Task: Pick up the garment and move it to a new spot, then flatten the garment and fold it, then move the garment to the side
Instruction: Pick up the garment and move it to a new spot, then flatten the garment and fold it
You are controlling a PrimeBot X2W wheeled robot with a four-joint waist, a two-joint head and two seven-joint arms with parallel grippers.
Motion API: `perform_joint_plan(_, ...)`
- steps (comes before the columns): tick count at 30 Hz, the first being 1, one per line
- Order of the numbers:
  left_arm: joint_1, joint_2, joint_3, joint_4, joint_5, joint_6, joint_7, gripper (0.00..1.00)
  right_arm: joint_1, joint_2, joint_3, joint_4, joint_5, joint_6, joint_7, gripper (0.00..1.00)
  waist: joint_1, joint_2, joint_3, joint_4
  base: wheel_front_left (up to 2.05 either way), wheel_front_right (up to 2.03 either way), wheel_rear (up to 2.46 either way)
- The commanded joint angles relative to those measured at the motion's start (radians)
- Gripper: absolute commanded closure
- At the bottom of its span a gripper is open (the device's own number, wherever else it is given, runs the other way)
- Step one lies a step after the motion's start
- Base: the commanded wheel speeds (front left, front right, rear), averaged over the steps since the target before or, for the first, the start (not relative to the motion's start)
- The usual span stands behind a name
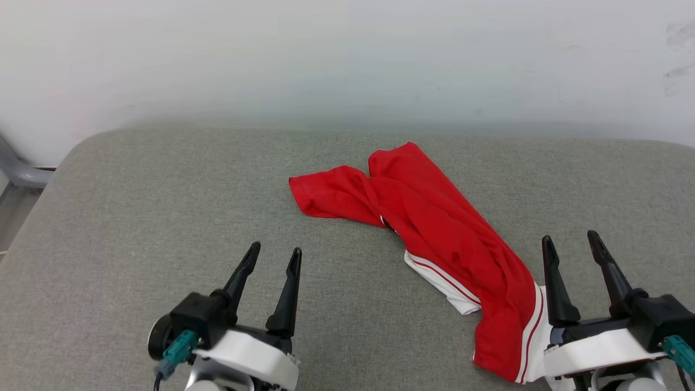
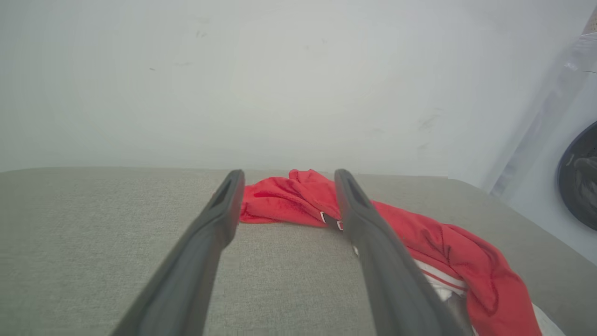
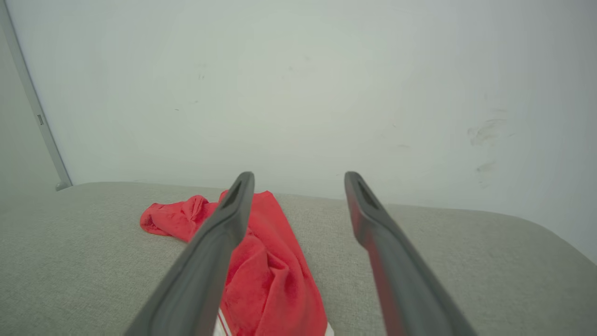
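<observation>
The garment (image 1: 434, 233), a red jersey with white striped sleeve trim, lies crumpled in a long diagonal heap on the grey cushioned surface (image 1: 136, 217), running from centre to the lower right. My left gripper (image 1: 275, 254) hovers open near the front left, well apart from the cloth. My right gripper (image 1: 571, 239) stands open at the lower right, just beside the garment's near white-trimmed end. In the left wrist view the garment (image 2: 289, 198) lies ahead, beyond the open gripper (image 2: 285, 179). In the right wrist view the garment (image 3: 275, 275) sits under and left of the open gripper (image 3: 298, 182).
A pale wall (image 1: 347, 60) rises right behind the surface's far edge. A grey metal frame (image 1: 19, 171) stands at the far left. A dark round object (image 2: 580, 177) shows past the surface's right end. Bare cushion spreads left of the garment.
</observation>
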Motion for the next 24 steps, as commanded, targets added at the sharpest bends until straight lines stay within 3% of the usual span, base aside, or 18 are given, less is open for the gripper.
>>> perform_joint_plan(1,0.028,-0.016,0.021,0.000,0.026,-0.017,-0.002,0.00,0.012,0.001,0.007,-0.001,0.006,-0.001,-0.002,0.00,0.0001,0.0000,-0.001,-0.001,0.00,0.00,0.00)
perform_joint_plan(14,0.078,-0.105,0.117,0.064,0.122,-0.129,-0.003,0.00,0.014,0.001,0.025,0.002,0.008,-0.001,-0.002,0.00,0.0001,0.0000,-0.008,-0.019,0.00,0.00,0.00)
perform_joint_plan(21,0.043,-0.130,0.118,0.099,0.129,-0.153,-0.003,0.00,0.004,0.001,0.030,-0.004,0.002,-0.001,-0.002,0.00,0.0001,0.0000,0.008,-0.035,0.00,0.00,0.00)
perform_joint_plan(24,0.001,-0.134,0.109,0.102,0.109,-0.163,0.047,0.00,-0.008,0.001,0.032,-0.009,-0.003,-0.001,-0.002,0.00,0.0001,0.0000,0.026,-0.045,0.00,0.00,0.00)
